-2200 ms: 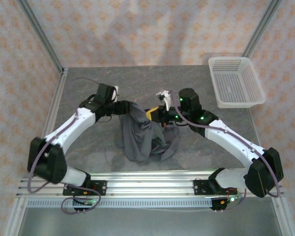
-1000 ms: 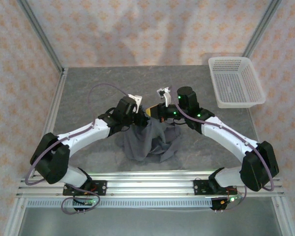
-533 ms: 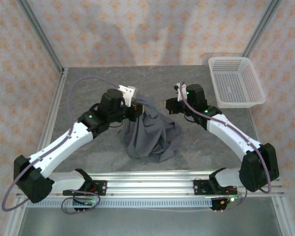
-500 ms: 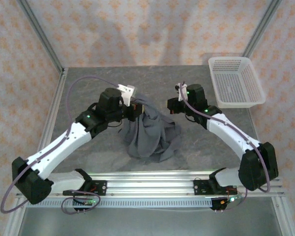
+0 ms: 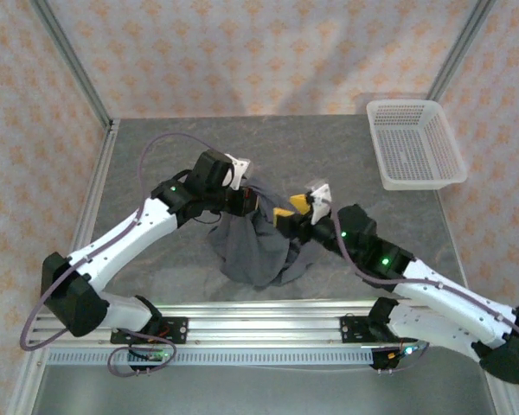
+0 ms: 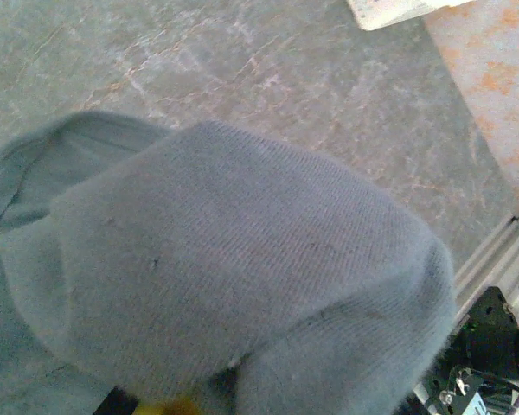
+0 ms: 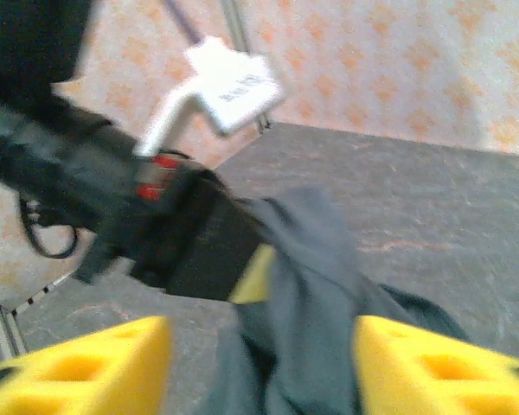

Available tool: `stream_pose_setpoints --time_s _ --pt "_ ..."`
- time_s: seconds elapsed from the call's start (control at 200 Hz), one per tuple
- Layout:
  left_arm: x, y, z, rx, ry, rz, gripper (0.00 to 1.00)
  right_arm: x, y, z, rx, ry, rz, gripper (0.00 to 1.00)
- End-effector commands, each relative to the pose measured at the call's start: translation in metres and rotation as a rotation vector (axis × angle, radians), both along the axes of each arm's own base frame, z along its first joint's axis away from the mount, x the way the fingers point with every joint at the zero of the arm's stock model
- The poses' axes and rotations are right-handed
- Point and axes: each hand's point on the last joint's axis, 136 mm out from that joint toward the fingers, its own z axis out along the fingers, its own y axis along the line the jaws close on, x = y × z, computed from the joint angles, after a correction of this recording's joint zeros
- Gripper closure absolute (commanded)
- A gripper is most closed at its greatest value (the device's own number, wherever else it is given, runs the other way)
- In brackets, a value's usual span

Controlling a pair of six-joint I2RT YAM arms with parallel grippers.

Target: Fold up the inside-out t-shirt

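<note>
The inside-out t-shirt is a dark slate-grey bunch, lifted at its top and trailing down onto the table. My left gripper is shut on the shirt's top edge. In the left wrist view the grey cloth drapes over the fingers and hides them. My right gripper is just right of that grip point, open. In the right wrist view its yellow fingers stand wide apart, with the shirt hanging between and beyond them. The left gripper holds a fold there.
A white mesh basket stands at the back right corner of the grey marbled table; its corner also shows in the left wrist view. Patterned walls close in the back and sides, and the aluminium rail runs along the near edge.
The left gripper closed on the shirt's top and holds it up. The right gripper let go, drew off to the right, then came back beside the left's grip with its jaws open.
</note>
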Motion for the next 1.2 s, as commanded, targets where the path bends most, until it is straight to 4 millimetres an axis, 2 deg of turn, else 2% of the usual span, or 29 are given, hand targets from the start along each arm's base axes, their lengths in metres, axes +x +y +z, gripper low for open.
stream_pose_setpoints --time_s 0.0,0.125,0.19,0.26,0.32,0.375,0.39,0.47,0.51,0.55,0.595,0.64,0.711,0.826,0.881,0.986,1.051,1.111,1.196 --pt "0.006 0.009 0.013 0.003 0.018 0.072 1.0 0.03 0.001 -0.016 -0.066 -0.029 -0.178 0.23" --pt "0.007 0.009 0.023 -0.038 0.033 0.112 1.0 0.047 0.019 -0.049 -0.215 -0.09 -0.172 0.27" --pt "0.003 0.004 0.029 -0.062 0.048 0.085 1.0 0.059 0.023 -0.057 -0.242 -0.081 -0.211 0.38" --pt "-0.003 0.007 0.027 -0.041 0.063 0.065 1.0 0.061 0.032 -0.05 -0.191 -0.041 -0.193 0.72" --pt "-0.003 0.022 0.021 0.009 0.081 0.085 1.0 0.048 0.048 -0.041 -0.131 0.007 -0.048 1.0" --pt "0.003 0.044 0.015 0.011 0.105 0.13 1.0 0.029 0.059 -0.042 -0.089 0.07 0.103 1.0" --pt "0.005 0.05 0.013 0.004 0.113 0.143 1.0 0.022 0.059 -0.031 -0.056 0.069 0.146 1.0" --pt "0.019 0.081 0.004 0.009 0.106 0.198 1.0 -0.016 0.062 -0.014 0.062 0.107 0.386 1.0" --pt "0.025 0.089 -0.002 0.042 0.09 0.194 1.0 -0.03 0.059 -0.002 0.13 0.112 0.475 1.0" --pt "0.03 0.089 -0.009 0.069 0.08 0.174 0.95 -0.037 0.054 0.012 0.195 0.108 0.529 1.0" --pt "0.036 0.083 -0.017 0.058 0.085 0.147 0.87 -0.037 0.048 0.024 0.242 0.108 0.549 1.0" --pt "0.044 0.072 -0.022 0.008 0.086 0.123 0.72 -0.034 0.043 0.033 0.267 0.107 0.552 1.0" --pt "0.055 0.065 -0.026 -0.056 0.062 0.149 0.58 -0.023 0.036 0.036 0.276 0.095 0.511 1.0" --pt "0.058 0.078 -0.014 -0.053 -0.006 0.236 0.37 -0.001 0.027 0.029 0.268 0.098 0.436 1.0" --pt "0.052 0.091 -0.005 -0.019 -0.032 0.282 0.31 0.008 0.023 0.027 0.267 0.102 0.401 1.0" --pt "0.032 0.093 0.013 -0.074 -0.008 0.298 0.3 0.018 0.019 0.022 0.247 0.076 0.345 1.0" --pt "0.021 0.087 0.018 -0.174 0.063 0.326 0.34 0.023 0.017 0.017 0.232 0.069 0.311 1.0" --pt "0.011 0.077 0.023 -0.291 0.146 0.355 0.41 0.025 0.017 0.014 0.224 0.071 0.307 1.0" --pt "0.003 0.067 0.023 -0.401 0.226 0.38 0.57 0.027 0.018 0.011 0.221 0.073 0.303 1.0"
